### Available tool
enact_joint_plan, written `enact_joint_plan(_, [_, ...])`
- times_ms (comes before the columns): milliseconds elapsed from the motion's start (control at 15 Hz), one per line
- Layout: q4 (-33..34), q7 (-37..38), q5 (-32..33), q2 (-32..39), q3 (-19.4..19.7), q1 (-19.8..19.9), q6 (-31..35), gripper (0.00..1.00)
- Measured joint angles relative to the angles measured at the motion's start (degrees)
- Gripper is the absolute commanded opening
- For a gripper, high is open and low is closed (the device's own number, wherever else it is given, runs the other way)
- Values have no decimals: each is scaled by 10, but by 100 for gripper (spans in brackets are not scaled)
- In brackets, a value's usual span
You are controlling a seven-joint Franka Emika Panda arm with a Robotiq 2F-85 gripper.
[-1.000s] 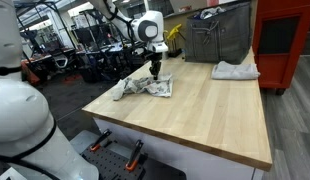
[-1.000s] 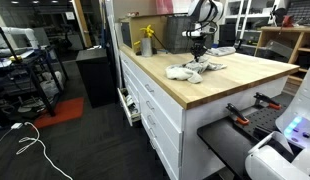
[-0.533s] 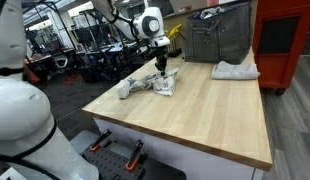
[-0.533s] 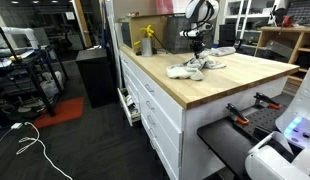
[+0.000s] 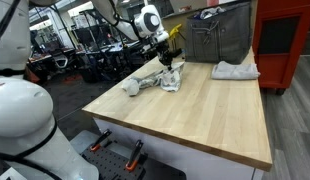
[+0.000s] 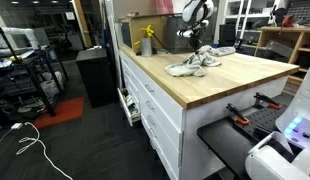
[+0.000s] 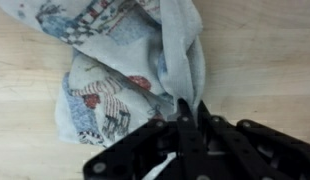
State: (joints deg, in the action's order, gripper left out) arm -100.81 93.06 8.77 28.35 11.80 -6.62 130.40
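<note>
Take the wooden tabletop (image 5: 200,125) as the reference for all positions.

**Containers, left to right**
- Note a vase of yellow flowers (image 6: 147,42) standing upright at the far end of the tabletop in an exterior view.
- Further right, find a grey fabric bag (image 5: 220,42) at the far edge of the tabletop, either on it or just behind it; cannot tell which. Dark items showing above the rim, too small to identify.
- Beyond the far right corner of the tabletop, note a red cabinet (image 5: 285,40). Interior not in view.

**Handled item, left to right**
- Locate the printed cloth (image 5: 155,80) near the far left corner of the tabletop, in both exterior views (image 6: 190,67).
- Left end bunched into a pale roll resting on the tabletop.
- Middle crumpled and stretched out toward the right.
- Right end drawn up off the tabletop into the pincer (image 5: 167,62).
- In the wrist view, observe pale fabric (image 7: 105,90) with red and blue printed patches. Also a plain greyish band twisted into a rope and running down to the fingers (image 7: 182,125), with bare wood of the tabletop to its right.

**Pincer state**
- Clamped tight on the twisted fold of the printed cloth, with the fingertips nearly meeting (image 7: 188,108).

**Other**
- Toward the far right of the tabletop, well apart from the printed cloth, note a white cloth (image 5: 235,70) lying folded.
</note>
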Motion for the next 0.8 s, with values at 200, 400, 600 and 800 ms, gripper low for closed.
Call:
enact_joint_plan(200, [28,34,16,21,5,-1,-14,36])
enact_joint_plan(400, [37,25,11,33,-3,2,-19,57])
enact_joint_plan(600, [14,-44,-25,26,-43,16,-11,79])
enact_joint_plan(800, [-57,-130,-60,-13,-76,24,31,99])
